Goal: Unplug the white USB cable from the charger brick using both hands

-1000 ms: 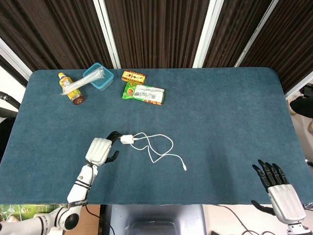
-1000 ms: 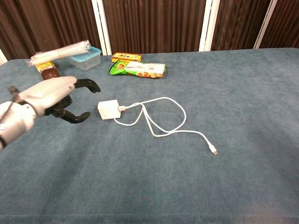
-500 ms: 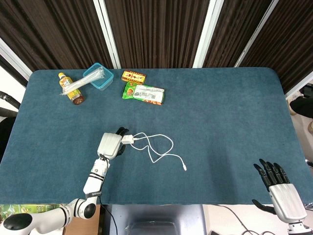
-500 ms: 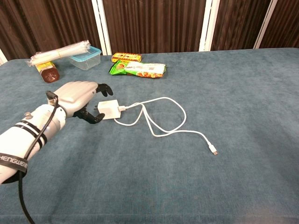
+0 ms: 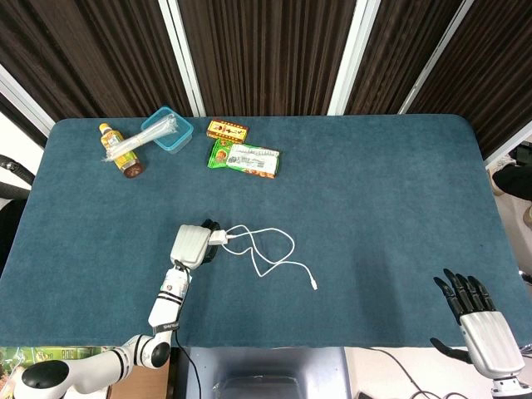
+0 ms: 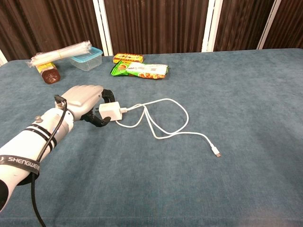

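Closing around the charger (image 6: 111, 110) at desk centre-left, the left hand (image 6: 85, 100) has its dark fingers (image 6: 100, 122) curled on it. Light, rigid block: hold its sides. Limp cable (image 6: 163, 118): pinch the plug. Right hand (image 5: 484, 326) waits spread, empty.

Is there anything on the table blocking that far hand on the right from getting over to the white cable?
Nothing visible does. The right hand sits open at the table's near edge, and only bare blue cloth lies between it and the white USB cable. The snacks lie far behind.
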Controlling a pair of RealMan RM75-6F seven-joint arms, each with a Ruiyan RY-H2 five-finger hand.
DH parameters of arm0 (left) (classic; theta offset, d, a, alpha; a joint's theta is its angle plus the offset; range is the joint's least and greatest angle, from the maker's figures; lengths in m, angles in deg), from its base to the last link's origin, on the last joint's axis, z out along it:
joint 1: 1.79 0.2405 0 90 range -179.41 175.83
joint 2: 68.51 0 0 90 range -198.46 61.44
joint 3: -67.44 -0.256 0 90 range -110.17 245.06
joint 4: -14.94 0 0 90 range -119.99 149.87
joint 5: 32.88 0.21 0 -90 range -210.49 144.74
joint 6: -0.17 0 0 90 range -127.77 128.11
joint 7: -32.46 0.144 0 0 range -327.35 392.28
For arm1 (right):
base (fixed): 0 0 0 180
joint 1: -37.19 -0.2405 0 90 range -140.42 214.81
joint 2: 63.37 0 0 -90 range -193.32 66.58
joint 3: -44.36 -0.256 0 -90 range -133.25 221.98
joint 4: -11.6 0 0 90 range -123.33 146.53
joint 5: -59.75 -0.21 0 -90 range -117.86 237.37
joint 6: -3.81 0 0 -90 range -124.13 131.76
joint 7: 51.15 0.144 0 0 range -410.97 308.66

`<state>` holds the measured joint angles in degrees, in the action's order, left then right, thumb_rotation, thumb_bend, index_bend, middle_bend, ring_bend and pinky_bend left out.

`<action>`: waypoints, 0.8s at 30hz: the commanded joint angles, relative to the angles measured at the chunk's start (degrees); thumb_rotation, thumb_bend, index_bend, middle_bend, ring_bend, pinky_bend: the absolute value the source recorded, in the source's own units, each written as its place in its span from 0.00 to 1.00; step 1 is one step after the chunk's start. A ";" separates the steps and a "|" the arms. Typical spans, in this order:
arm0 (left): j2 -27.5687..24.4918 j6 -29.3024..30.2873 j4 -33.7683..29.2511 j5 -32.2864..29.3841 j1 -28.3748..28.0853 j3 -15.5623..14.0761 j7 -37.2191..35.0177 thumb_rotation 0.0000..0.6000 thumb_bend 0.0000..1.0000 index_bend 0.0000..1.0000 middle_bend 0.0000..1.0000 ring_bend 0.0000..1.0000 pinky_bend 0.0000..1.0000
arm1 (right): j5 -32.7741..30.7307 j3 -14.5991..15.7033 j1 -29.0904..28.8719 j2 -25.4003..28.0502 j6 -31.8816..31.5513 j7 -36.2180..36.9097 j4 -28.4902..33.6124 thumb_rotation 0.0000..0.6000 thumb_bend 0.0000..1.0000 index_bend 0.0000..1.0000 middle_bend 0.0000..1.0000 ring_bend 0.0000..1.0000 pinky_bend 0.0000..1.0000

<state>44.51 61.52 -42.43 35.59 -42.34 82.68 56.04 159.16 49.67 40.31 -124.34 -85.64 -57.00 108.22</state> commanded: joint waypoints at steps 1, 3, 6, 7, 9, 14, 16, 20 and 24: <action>0.39 -0.49 0.38 -0.67 -0.44 0.40 0.11 1.00 0.38 0.40 0.38 1.00 1.00 | 0.02 0.00 0.00 0.04 -0.02 0.05 0.04 1.00 0.22 0.00 0.00 0.00 0.00; 0.61 -0.82 0.35 -1.14 -0.60 0.59 0.11 1.00 0.38 0.40 0.38 1.00 1.00 | 0.06 -0.01 0.03 0.08 -0.12 0.13 0.06 1.00 0.22 0.00 0.00 0.00 0.00; 1.11 -0.54 0.73 -1.33 -0.81 0.86 -0.20 1.00 0.38 0.42 0.41 1.00 1.00 | 0.10 0.03 0.09 0.17 -0.25 0.30 0.01 1.00 0.22 0.00 0.00 0.00 0.00; 1.36 -0.38 1.04 -1.31 -0.91 0.93 -0.36 1.00 0.39 0.44 0.43 1.00 1.00 | 0.16 0.03 0.12 0.20 -0.33 0.36 0.01 1.00 0.22 0.00 0.00 0.00 0.00; 1.76 -0.30 1.48 -1.49 -1.03 1.13 -0.71 1.00 0.39 0.47 0.47 1.00 1.00 | 0.27 0.04 0.16 0.25 -0.47 0.44 0.02 1.00 0.22 0.00 0.00 0.00 0.00; 2.45 -0.03 1.76 -1.85 -1.02 1.55 -2.32 1.00 0.40 0.56 0.57 1.00 1.00 | 0.45 0.09 0.18 0.21 -0.54 0.46 -0.09 1.00 0.22 0.00 0.00 0.00 0.00; 2.31 0.35 0.81 -1.79 -0.91 1.72 -2.97 1.00 0.42 0.61 0.62 1.00 1.00 | 0.73 0.14 0.04 0.08 -0.37 0.33 -0.17 1.00 0.22 0.00 0.00 0.00 0.00; 1.37 0.86 -2.50 -1.93 -0.23 1.87 -4.07 1.00 0.51 0.69 0.70 1.00 1.00 | 2.00 0.28 -0.55 -0.52 0.00 0.65 -0.74 1.00 0.22 0.00 0.00 0.00 0.00; -2.09 2.98 -9.75 0.00 1.42 0.69 -4.78 1.00 0.59 0.72 0.74 1.00 1.00 | 5.54 0.47 -3.55 -2.23 3.09 1.23 -0.68 1.00 0.22 0.00 0.00 0.00 0.00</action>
<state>45.30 62.53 -45.97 33.85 -42.34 84.31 51.98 161.86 50.01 39.12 -125.30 -84.94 -56.15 107.32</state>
